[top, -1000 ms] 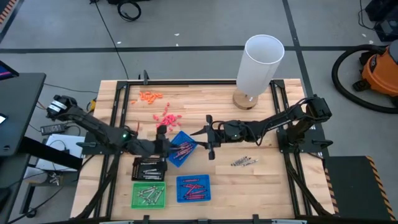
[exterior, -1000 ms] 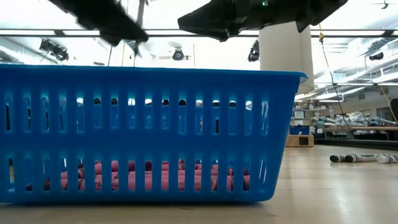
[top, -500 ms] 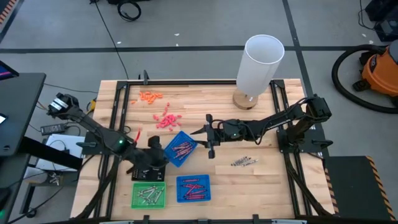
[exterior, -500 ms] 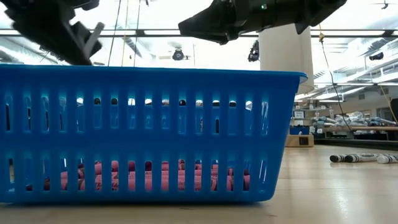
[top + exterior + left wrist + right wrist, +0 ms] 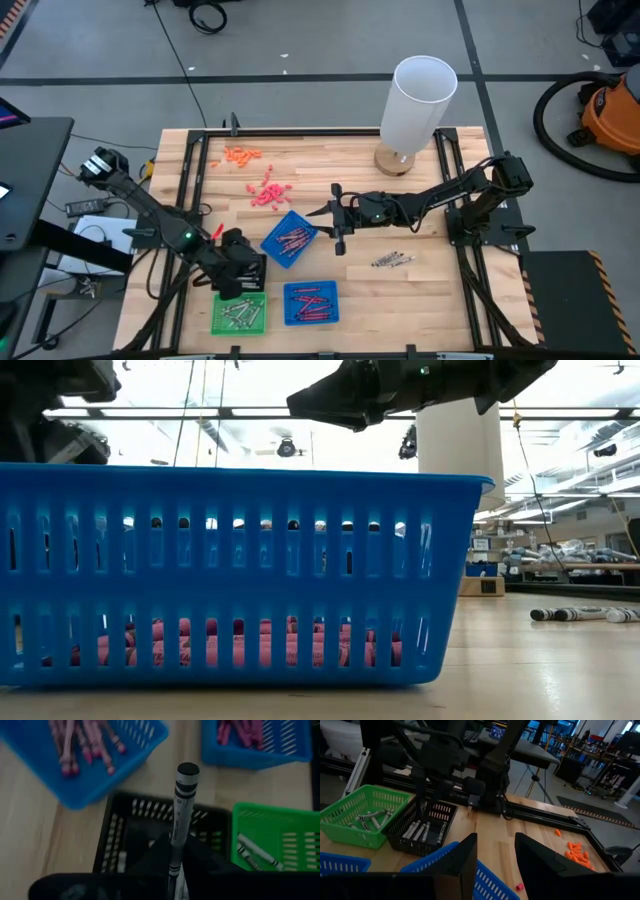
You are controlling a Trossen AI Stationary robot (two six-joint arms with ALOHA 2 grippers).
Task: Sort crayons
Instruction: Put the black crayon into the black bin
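Observation:
My left gripper (image 5: 236, 277) hangs over the black tray (image 5: 250, 268), shut on a grey crayon with a dark end (image 5: 181, 805). The black tray (image 5: 422, 831) holds a few grey crayons. The green tray (image 5: 240, 312) beside it has grey crayons, and two blue trays (image 5: 289, 238) (image 5: 311, 303) have red ones. A few grey crayons (image 5: 392, 260) lie loose on the table. My right gripper (image 5: 318, 213) hovers open past the tilted blue tray, with nothing between its fingers (image 5: 465, 865). My left gripper pinches the crayon's lower part (image 5: 173, 851) between its two fingers. The fingers slant down from the table's left and lie along the crayon, whose free dark end (image 5: 188, 769) sticks out past them. The crayon is lifted clear above the black tray.
A tall white cylinder (image 5: 420, 100) stands on a round base at the far side. Pink bits (image 5: 268, 192) and orange bits (image 5: 241, 154) lie at the far left. In the low view a blue tray (image 5: 230, 575) fills the foreground. Black rails run along the table's sides.
My left gripper has gone from the tilted blue tray toward the table's near edge and a little left, coming over the black tray. It has tipped downward and rolled on the way.

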